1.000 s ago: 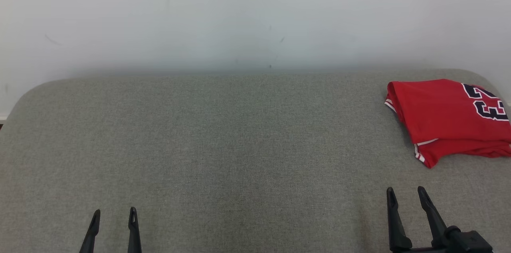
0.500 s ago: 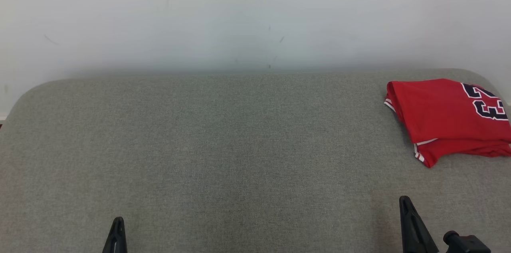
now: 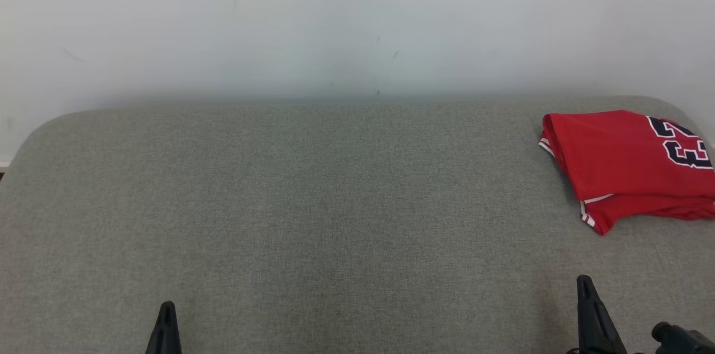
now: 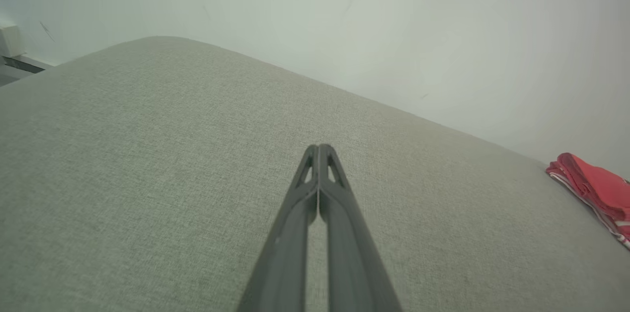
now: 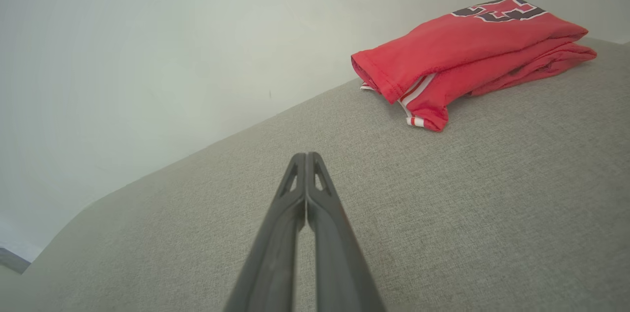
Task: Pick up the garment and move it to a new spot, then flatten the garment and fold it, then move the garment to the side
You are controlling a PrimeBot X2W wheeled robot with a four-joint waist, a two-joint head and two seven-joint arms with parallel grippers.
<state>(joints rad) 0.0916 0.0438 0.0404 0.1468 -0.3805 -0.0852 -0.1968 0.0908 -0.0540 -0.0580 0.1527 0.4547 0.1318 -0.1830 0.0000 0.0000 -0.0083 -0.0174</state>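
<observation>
A folded red jersey [image 3: 620,164] with dark numerals and white-striped hems lies at the far right of the grey fabric table [image 3: 313,214]. It also shows in the right wrist view as the jersey [image 5: 462,56] and at the right edge of the left wrist view as the jersey [image 4: 595,189]. My left gripper [image 3: 166,323] sits low at the bottom left, shut and empty, tips pressed together [image 4: 319,147]. My right gripper [image 3: 586,298] is at the bottom right, well short of the jersey, shut with nothing held [image 5: 305,155].
A pale wall [image 3: 335,24] runs right behind the table's far edge. The table's far corners are rounded. A white box [image 4: 11,40] is mounted on the wall past the table's left end.
Both grippers went from open to shut. The jersey has not moved.
</observation>
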